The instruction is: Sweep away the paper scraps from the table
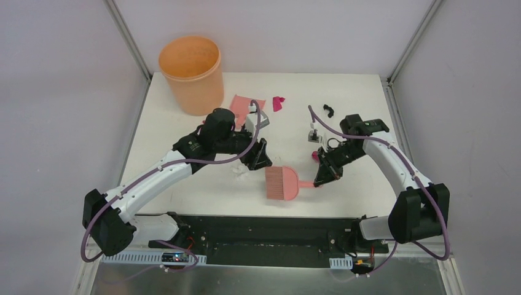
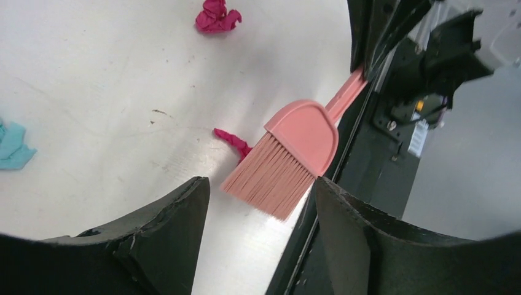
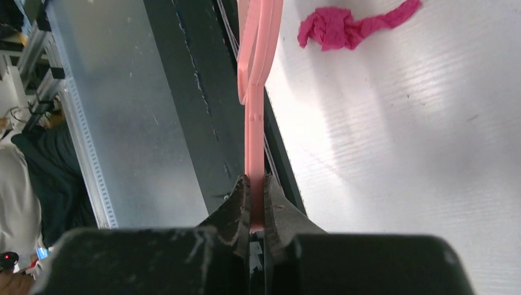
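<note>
While your right gripper [image 3: 257, 203] is clamped tight on the thin handle of the salmon-pink brush [image 1: 281, 183], the brush is raised over the front part of the table [image 1: 209, 200], bristles pointing left toward your other arm. Your left gripper [image 2: 259, 187] hangs just beside those bristles with its jaws spread wide and nothing in them. As for the paper scraps, one magenta twist [image 2: 233, 141] is on the table beneath the brush, another magenta wad [image 1: 316, 155] lies just past the right gripper, and a light blue one [image 2: 12, 144] sits off to the side in the left wrist view. Farther back you've got one more magenta scrap [image 1: 278, 103] and a small black one [image 1: 329, 110]. The pink dustpan [image 1: 242, 101] lies behind your left arm, next to the orange bucket [image 1: 191, 74] in the far left corner.
</note>
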Available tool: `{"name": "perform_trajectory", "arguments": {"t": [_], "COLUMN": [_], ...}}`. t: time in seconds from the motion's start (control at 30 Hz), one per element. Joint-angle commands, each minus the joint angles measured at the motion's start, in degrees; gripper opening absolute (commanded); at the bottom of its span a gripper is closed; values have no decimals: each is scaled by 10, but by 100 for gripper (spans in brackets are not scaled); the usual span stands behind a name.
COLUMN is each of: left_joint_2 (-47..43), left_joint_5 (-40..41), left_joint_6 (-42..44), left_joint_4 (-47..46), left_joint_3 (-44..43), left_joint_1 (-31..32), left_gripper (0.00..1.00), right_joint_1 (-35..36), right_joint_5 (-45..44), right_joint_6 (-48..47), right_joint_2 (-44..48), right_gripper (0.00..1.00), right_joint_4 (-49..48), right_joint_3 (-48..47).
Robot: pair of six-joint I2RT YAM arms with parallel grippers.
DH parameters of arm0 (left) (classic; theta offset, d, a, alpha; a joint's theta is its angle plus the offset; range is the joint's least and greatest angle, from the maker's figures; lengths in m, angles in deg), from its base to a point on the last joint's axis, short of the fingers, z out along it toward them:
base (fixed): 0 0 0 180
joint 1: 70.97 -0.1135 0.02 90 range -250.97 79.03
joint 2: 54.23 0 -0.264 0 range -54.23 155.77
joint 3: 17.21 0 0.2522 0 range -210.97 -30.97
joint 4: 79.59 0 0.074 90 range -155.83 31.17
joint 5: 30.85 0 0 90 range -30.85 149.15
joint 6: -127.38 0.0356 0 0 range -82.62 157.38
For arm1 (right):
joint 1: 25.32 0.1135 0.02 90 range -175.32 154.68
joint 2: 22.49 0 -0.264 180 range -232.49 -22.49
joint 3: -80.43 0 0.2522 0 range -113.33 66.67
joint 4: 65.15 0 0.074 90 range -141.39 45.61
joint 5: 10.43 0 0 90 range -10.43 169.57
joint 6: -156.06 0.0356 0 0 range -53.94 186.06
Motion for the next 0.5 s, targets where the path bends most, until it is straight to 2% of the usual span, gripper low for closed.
{"name": "perform_trajectory", "arguments": {"t": [0.0,0.1,0.23,0.37,0.47], "left_joint_2": [10,19,29,32,36], "left_joint_5": [-46,-124,-127,-189,-221], "left_joint_6": [125,86,77,41,26], "left_joint_4": [51,-21,-57,-94,-104], "left_joint_3": [-6,33,54,60,65], "left_joint_1": [7,8,8,12,13], "left_gripper": [64,62,61,60,49], "right_joint_1": [26,45,70,113,126], "right_joint_5": [-36,-32,-16,0,-2], "right_joint_6": [-19,-21,-11,15,24], "right_joint_2": [16,10,1,-17,-28], "right_gripper": [0,0,0,0,0], "right_joint_4": [38,64,74,59,49], "right_joint_3": [-43,-67,-73,-61,-65]}}
